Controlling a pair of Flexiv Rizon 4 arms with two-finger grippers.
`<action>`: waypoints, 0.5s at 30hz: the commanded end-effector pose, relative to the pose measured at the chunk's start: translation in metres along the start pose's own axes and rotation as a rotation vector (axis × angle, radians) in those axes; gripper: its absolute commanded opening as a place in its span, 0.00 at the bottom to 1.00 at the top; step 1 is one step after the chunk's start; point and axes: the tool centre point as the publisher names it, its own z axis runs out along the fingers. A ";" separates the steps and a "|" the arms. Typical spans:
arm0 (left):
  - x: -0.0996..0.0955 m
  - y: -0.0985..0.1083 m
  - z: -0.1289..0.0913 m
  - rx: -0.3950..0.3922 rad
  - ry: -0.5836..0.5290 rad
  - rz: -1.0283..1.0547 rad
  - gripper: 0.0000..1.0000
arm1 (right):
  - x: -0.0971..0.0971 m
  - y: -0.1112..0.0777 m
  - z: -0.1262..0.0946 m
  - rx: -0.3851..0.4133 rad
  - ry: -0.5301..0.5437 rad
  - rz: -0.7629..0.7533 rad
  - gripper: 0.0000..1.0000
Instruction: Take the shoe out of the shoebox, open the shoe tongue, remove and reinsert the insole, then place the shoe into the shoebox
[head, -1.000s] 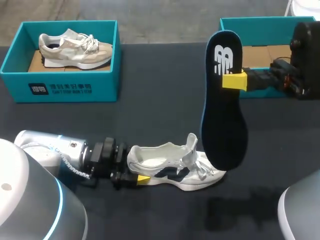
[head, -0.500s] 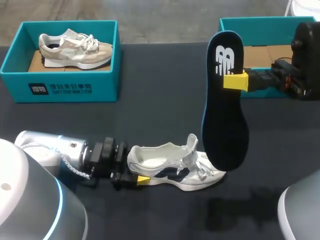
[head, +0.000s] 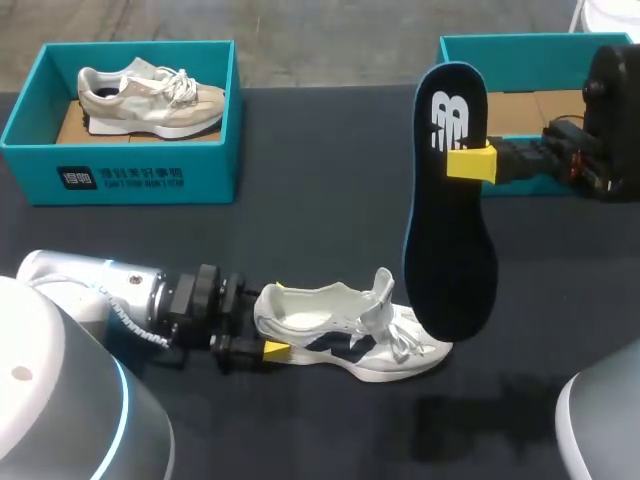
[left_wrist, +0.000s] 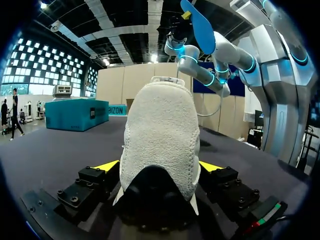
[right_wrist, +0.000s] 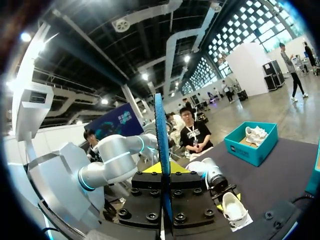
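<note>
Left tool (left_wrist: 159, 165) clamps the heel of the shoe (head: 345, 335) from both sides, yellow tips against the heel fabric. The shoe lies upright on its sole on the table (head: 320, 170), near the front edge, toe toward the right arm. Tongue (head: 383, 285) stands up, so the opening looks clear.

Right tool (head: 468, 163) is pinched on the insole (head: 450, 230) near its heel end. The insole hangs upright above the table, toe end down. In the head view that lower end overlaps the shoe's laces. I can't tell whether it touches.

Empty teal shoebox (head: 500, 45) sits behind the right arm. A second teal box (head: 130, 150) at far left holds a beige shoe (head: 150, 95).

Judged step: the insole is out, reinsertion comes next.

To do it well:
- Swing the insole toe back over the opening behind the tongue.
- Tilt the insole flatter, in line with the shoe's length.
- Feed it toe first under the tongue.
- Left tool should hold the heel steady so the shoe doesn't slide or roll.
- Release only once the insole's heel end seats in the heel cup.

Risks: the insole toe catching on the tongue or laces, or the insole buckling.
</note>
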 end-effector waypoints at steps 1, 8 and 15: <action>-0.001 -0.006 -0.011 -0.012 0.013 -0.003 1.00 | 0.001 -0.002 0.000 -0.001 -0.002 0.002 0.00; 0.000 -0.012 -0.019 -0.065 0.102 0.038 1.00 | 0.001 -0.002 0.000 -0.001 -0.002 0.002 0.00; 0.000 -0.016 -0.027 -0.148 0.122 0.058 1.00 | 0.001 -0.002 0.000 -0.001 -0.002 0.002 0.00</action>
